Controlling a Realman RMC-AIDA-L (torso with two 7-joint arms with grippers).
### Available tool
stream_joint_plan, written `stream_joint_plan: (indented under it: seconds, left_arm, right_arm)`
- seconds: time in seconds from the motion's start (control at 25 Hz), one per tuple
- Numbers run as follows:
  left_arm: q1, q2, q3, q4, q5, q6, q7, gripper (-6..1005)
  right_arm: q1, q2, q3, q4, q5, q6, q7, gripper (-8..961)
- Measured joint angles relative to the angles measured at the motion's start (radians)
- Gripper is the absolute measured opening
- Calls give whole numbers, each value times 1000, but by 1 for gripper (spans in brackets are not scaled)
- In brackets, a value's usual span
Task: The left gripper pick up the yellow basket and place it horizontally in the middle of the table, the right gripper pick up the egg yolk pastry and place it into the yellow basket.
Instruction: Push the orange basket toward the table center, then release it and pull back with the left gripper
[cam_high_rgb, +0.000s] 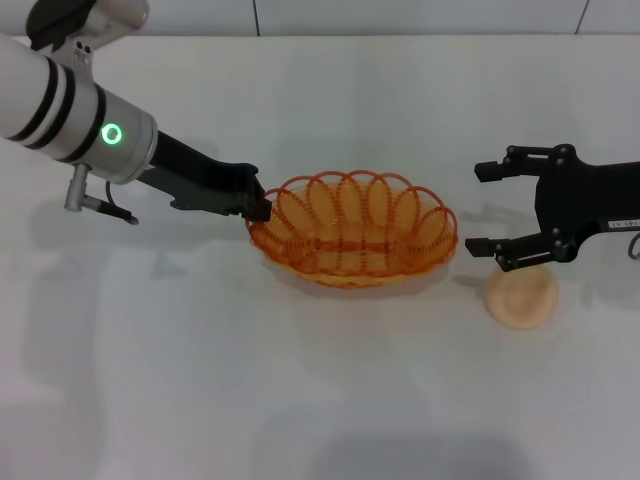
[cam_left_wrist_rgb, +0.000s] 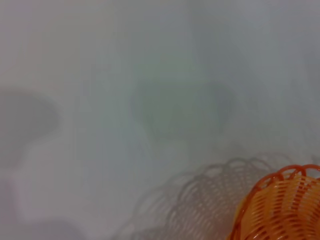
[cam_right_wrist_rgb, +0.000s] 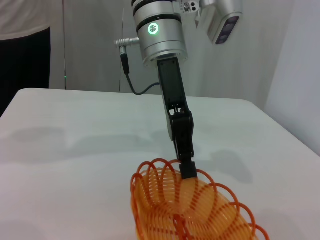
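The yellow basket (cam_high_rgb: 352, 232) lies lengthwise in the middle of the white table (cam_high_rgb: 200, 380). My left gripper (cam_high_rgb: 258, 208) is shut on the basket's left rim. The right wrist view shows it (cam_right_wrist_rgb: 187, 167) clamped on the far rim of the basket (cam_right_wrist_rgb: 200, 215). The left wrist view shows only one end of the basket (cam_left_wrist_rgb: 282, 207) and its shadow. My right gripper (cam_high_rgb: 478, 210) is open and empty to the right of the basket. The egg yolk pastry (cam_high_rgb: 521, 297) lies on the table just nearer to me than its near finger, apart from the basket.
The table's back edge meets a pale wall (cam_high_rgb: 400, 15). Bare tabletop spreads in front of the basket and at the left. A person in dark clothes (cam_right_wrist_rgb: 25, 55) stands beyond the table in the right wrist view.
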Motion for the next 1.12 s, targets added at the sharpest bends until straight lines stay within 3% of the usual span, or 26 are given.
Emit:
stream_joint_plan:
  seconds: [0.28, 0.76, 0.96, 1.04, 1.12]
  left_arm:
    - [-1, 1, 4, 0, -1, 12, -12, 56]
    - [4, 6, -2, 6, -3, 28, -26, 235]
    - [7, 12, -2, 7, -3, 33, -26, 463]
    - [9, 17, -3, 8, -3, 38, -24, 691]
    - [10, 22, -3, 8, -3, 41, -18, 720]
  right_arm:
    - [-3, 1, 0, 0, 0, 0, -6, 873]
    - [-12, 2, 0, 0, 0, 1, -6, 873]
    - [-13, 3, 0, 0, 0, 2, -6, 873]
    - [-13, 3, 0, 0, 0, 2, -6, 873]
    - [-13, 3, 0, 0, 0, 3, -6, 872]
